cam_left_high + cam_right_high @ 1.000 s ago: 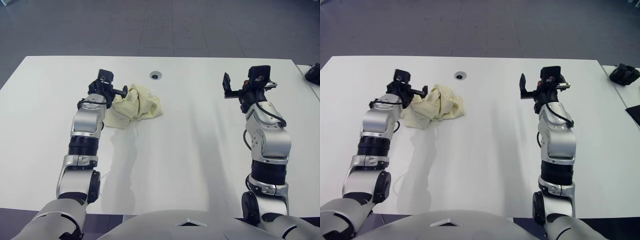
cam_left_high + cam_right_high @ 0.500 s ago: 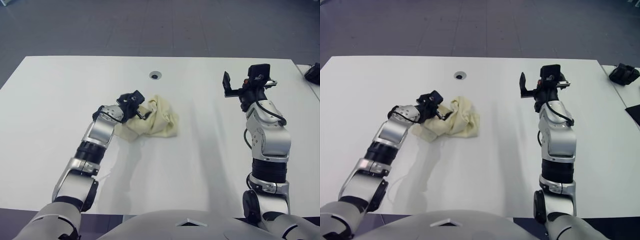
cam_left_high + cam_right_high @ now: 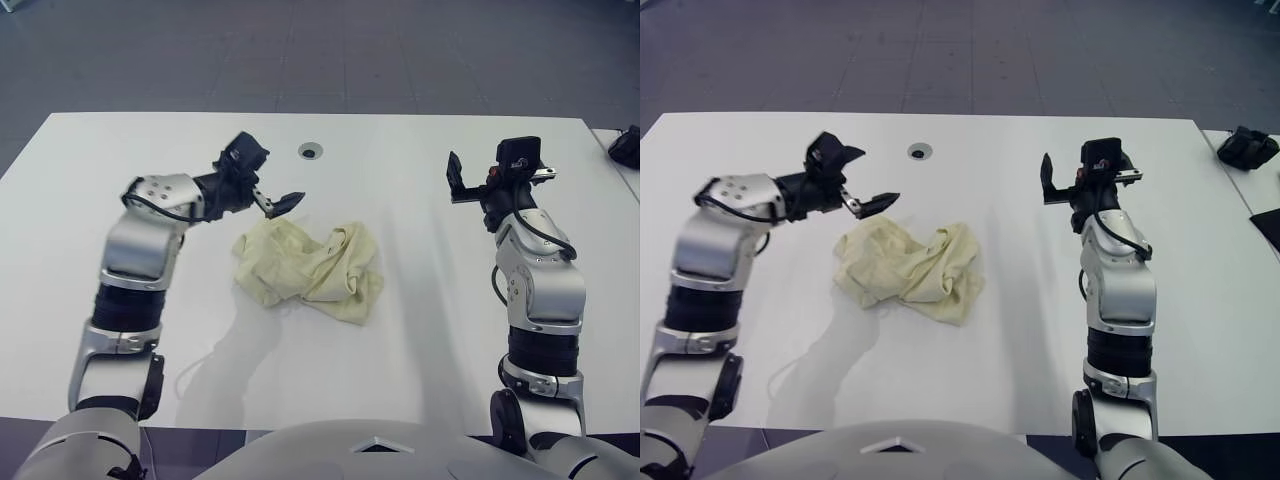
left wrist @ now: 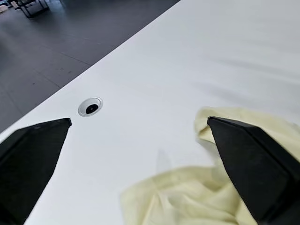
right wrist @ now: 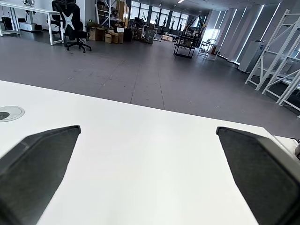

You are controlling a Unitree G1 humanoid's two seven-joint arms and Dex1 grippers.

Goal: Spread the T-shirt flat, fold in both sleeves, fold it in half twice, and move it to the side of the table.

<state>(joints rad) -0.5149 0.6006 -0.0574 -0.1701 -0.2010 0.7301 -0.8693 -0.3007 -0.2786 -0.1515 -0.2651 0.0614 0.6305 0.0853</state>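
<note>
The pale yellow T-shirt (image 3: 310, 270) lies crumpled in a heap on the white table (image 3: 420, 330), left of the middle. My left gripper (image 3: 268, 180) hangs open above the table just behind the heap's far left edge, holding nothing. In the left wrist view its two dark fingers (image 4: 253, 159) stand wide apart over the cloth (image 4: 201, 187). My right gripper (image 3: 480, 175) is raised over the far right of the table, well away from the shirt. It is open and empty, with both fingers (image 5: 37, 159) spread in the right wrist view.
A round cable grommet (image 3: 311, 150) sits in the tabletop near the far edge, behind the shirt. A dark object (image 3: 1247, 147) rests on a neighbouring surface at the far right. Bare tabletop stretches between the shirt and the right arm.
The left gripper dragged the shirt from the far left toward the middle, let it go and rose, opening. The shirt lies nearer and more to the right. The right arm barely moved.
</note>
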